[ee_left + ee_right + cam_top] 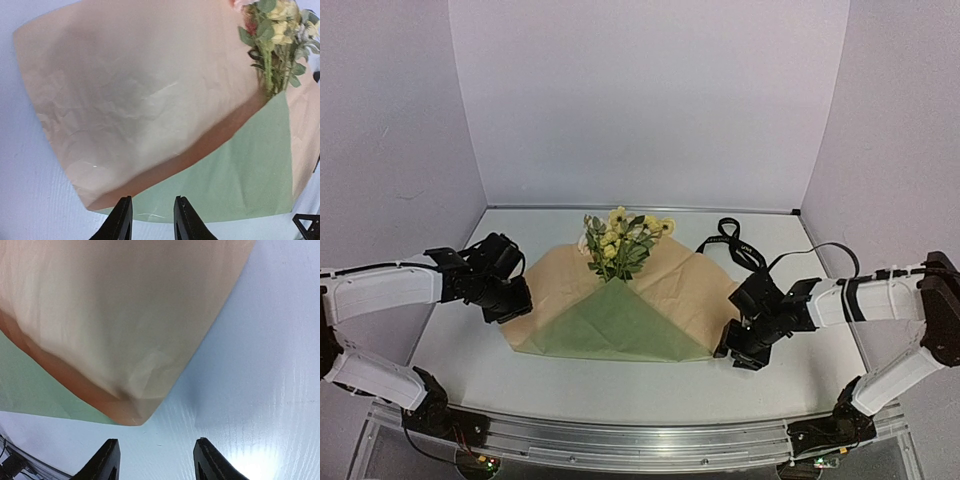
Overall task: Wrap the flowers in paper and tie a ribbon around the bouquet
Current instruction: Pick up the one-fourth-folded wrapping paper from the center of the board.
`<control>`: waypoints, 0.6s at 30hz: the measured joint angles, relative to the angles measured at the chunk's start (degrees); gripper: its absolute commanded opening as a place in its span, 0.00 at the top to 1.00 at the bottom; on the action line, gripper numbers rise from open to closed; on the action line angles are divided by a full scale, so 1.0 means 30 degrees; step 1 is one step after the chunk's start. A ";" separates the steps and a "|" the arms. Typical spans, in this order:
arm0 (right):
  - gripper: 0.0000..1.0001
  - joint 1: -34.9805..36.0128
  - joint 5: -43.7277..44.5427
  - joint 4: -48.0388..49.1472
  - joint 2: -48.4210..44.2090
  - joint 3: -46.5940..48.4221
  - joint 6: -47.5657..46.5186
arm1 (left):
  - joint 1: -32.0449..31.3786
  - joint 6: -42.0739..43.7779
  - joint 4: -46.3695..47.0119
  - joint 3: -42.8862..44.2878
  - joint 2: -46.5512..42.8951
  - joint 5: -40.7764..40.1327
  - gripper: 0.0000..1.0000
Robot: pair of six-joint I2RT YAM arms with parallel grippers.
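Two arms [390,288] reaching inward low beside the paper [620,325], left fingers [122,220] narrowly parted, right fingers [107,460] spread wide, both empty

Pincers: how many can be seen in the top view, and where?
2. The left pincer is at the paper's left edge; the right pincer at its right corner.

A white table [620,385] fills the scene, with a bright patch of glare on it in the right wrist view. Plain pale lilac walls close it in at the back [650,100], left [390,130] and right [910,120]. A silver rail [630,445] runs along the table's near edge.
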 measured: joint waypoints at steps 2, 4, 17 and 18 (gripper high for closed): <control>0.47 0.0379 0.0285 0.0009 -0.0062 -0.0225 0.0275 | -0.0204 0.0888 0.0421 0.0664 0.0487 0.0325 0.72; 0.49 0.0795 0.0534 0.0094 -0.0055 -0.0311 0.0578 | -0.0470 0.1736 0.0973 0.1175 0.1310 0.0847 0.73; 0.66 0.1513 0.2543 0.5500 0.0741 -0.1836 0.2622 | -0.1093 0.4218 0.3336 0.1591 0.4483 0.3969 0.75; 0.68 0.1521 0.2660 0.5840 0.0723 -0.1991 0.2736 | -0.1116 0.4224 0.3435 0.1592 0.4517 0.4099 0.75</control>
